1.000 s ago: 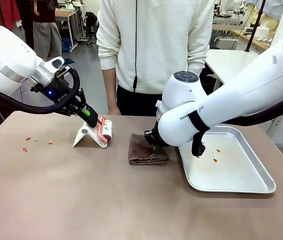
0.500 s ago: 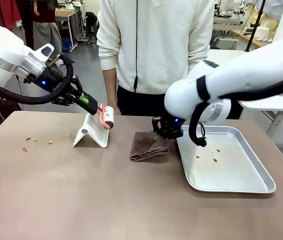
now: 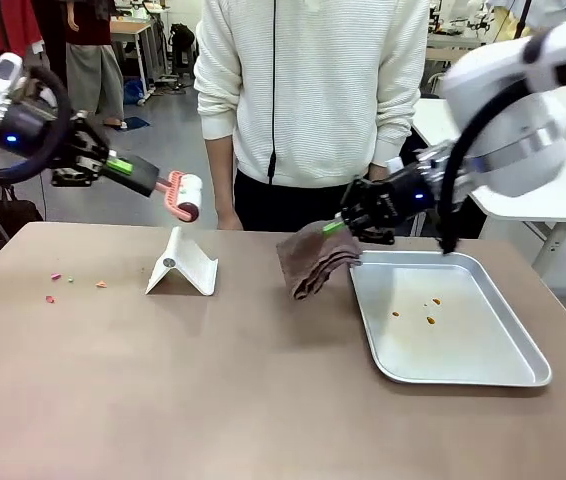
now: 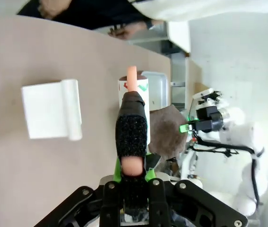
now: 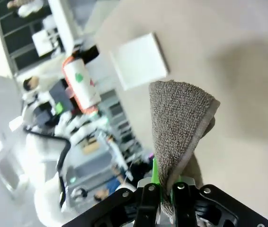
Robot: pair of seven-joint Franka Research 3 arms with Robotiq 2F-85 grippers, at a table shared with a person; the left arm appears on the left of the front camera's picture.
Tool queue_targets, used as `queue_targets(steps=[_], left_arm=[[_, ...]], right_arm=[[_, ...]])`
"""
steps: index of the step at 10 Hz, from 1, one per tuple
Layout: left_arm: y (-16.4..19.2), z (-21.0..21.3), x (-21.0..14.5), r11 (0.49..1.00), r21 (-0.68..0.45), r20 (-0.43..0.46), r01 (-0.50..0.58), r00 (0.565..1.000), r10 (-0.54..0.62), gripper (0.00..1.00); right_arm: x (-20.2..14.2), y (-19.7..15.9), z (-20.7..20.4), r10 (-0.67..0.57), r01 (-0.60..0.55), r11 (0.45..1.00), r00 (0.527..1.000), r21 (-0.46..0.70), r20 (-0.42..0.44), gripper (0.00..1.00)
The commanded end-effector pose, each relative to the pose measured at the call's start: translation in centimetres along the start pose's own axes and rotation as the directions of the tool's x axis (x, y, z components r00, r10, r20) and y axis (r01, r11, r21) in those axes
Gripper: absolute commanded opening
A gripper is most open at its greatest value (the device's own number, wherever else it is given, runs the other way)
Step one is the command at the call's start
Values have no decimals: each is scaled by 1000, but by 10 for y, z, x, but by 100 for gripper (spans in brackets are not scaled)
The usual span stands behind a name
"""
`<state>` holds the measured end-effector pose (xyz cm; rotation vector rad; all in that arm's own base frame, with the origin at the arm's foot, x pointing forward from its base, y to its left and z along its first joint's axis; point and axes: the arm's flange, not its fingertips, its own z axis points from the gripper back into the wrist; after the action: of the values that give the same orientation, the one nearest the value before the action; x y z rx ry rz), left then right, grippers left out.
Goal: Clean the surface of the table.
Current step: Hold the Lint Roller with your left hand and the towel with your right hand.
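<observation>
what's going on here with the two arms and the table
Two robot arms are at work cleaning the tan table. The left pincer is shut on the handle of a lint roller, held in the air above its white stand. The right pincer is shut on a brown towel, which hangs above the table beside the metal tray. Small crumbs lie on the table's left part, and a few sit in the tray. A person stands at the far side.

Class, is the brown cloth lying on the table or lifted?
Lifted: the right gripper pinches one edge, and the cloth hangs from it above the table.
</observation>
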<state>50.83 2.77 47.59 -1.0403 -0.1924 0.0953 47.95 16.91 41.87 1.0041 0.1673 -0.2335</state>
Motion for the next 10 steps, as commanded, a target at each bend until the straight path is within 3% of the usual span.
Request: queue_targets(steps=[1,4,7,8,10], left_arm=[[38,49,-26,986,-169,-49,12,999,-20,13],[108,117,-53,931,-364,-62,-29,998,7,13],[149,158,-87,939,-342,-41,-24,999,11,13],[154,166,-96,955,-290,-33,-56,998,48,13],[168,175,-108,949,-291,-4,-120,992,125,13]], right_arm=[[-30,-37,58,-2,4,995,1000,99,-17,0],[-30,-93,162,-177,125,955,968,270,179,0],[-6,-150,254,-326,207,877,919,434,221,0],[-1,-164,274,-365,214,858,894,467,260,0],[4,-184,292,-373,209,828,898,520,232,0]])
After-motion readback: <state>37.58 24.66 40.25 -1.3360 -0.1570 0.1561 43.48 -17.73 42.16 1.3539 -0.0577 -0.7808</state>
